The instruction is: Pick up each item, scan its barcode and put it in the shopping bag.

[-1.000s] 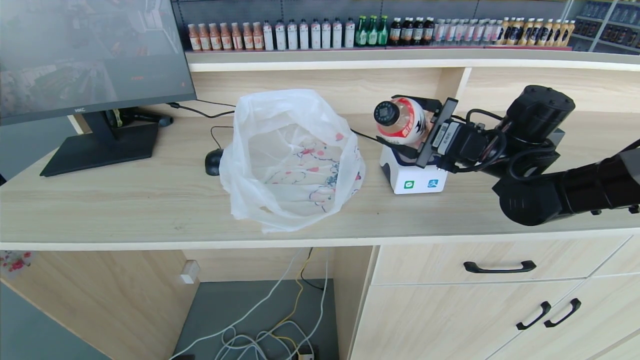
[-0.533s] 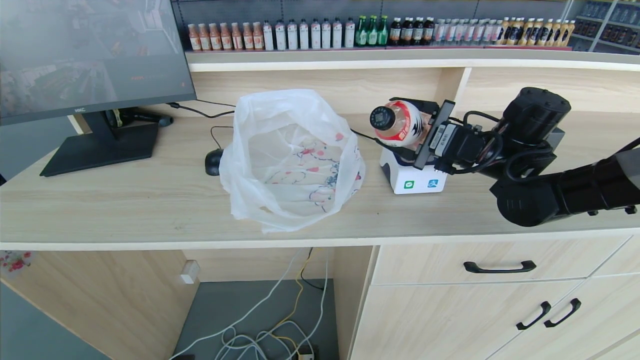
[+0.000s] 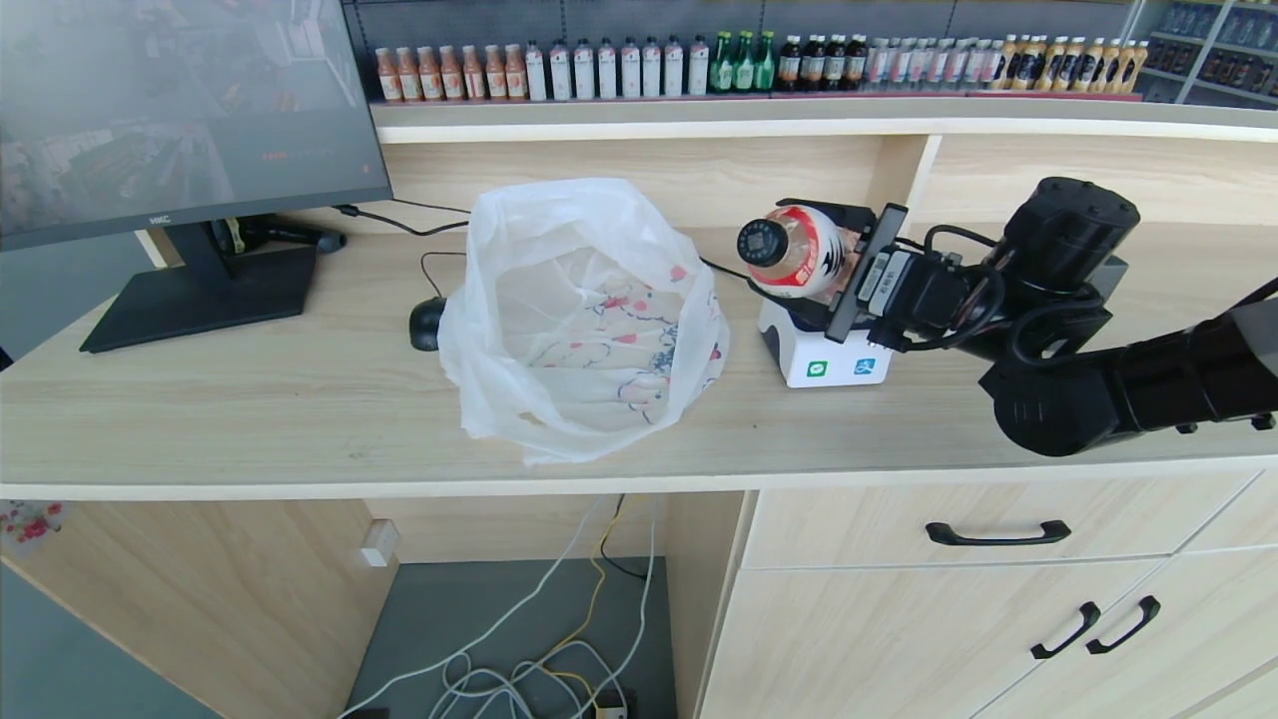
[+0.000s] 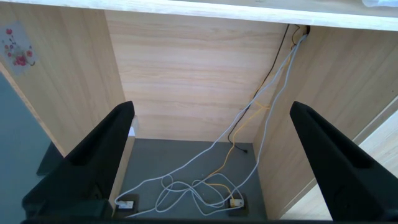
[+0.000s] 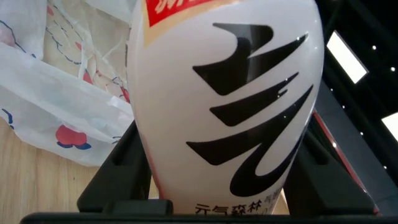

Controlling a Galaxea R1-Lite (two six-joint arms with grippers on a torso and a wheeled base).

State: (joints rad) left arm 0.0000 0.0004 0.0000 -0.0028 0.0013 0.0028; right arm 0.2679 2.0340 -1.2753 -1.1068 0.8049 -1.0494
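One bottle [image 3: 794, 250] is tilted, clamped in the fingers of the right gripper [image 3: 814, 260] just above the one white scanner box [image 3: 824, 355]. Its cap points toward the single shopping bag [image 3: 584, 310] on the worktop [image 3: 250, 399]. The left gripper [image 4: 211, 155] hangs below the worktop, fingers spread wide.

Black right arm [image 3: 1128, 384], looped cables [image 3: 973, 292], black tool [image 3: 811, 258]

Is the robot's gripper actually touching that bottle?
Touching. The right wrist view shows the bottle wedged between the right gripper's black fingers, which press against both its sides.
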